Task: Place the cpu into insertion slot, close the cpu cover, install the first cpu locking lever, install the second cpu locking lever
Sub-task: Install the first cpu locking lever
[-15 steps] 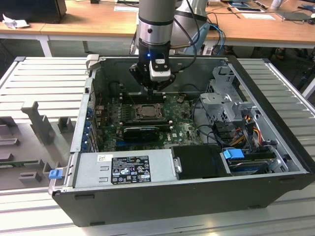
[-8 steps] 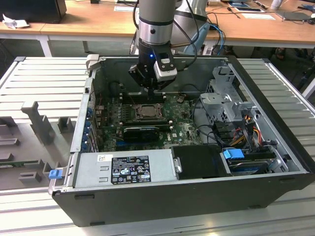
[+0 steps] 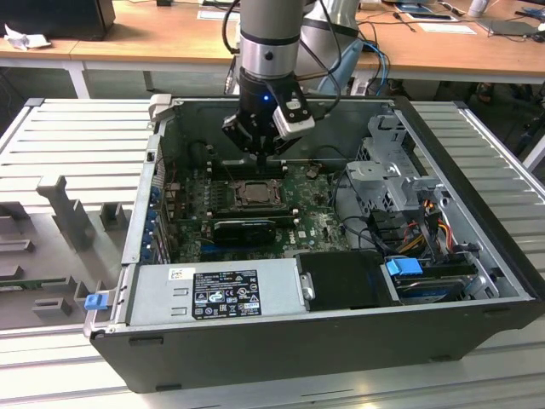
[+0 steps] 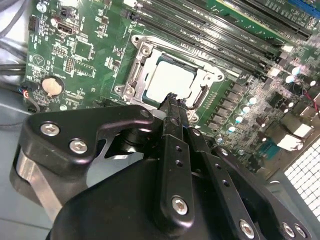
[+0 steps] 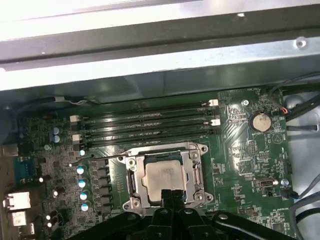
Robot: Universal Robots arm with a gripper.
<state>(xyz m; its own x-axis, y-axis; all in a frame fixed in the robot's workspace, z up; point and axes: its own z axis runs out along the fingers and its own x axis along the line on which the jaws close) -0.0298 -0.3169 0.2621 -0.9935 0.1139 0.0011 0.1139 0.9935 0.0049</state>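
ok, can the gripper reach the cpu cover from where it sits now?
Probably yes. The gripper hangs right at the edge of the cpu cover, which lies flat around the cpu. Nothing stands between them, and the memory slots beside it sit low.

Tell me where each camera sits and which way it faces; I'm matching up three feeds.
Exterior view: off the arm, above the open computer case, looking down into it; shows the arm and gripper over the motherboard.
First wrist view: on the wrist, looking down past the gripper at the cpu and memory slots.
Second wrist view: on the wrist, another side, looking down along the gripper at the cpu.
Shared: both wrist views show the shut gripper near the cpu.
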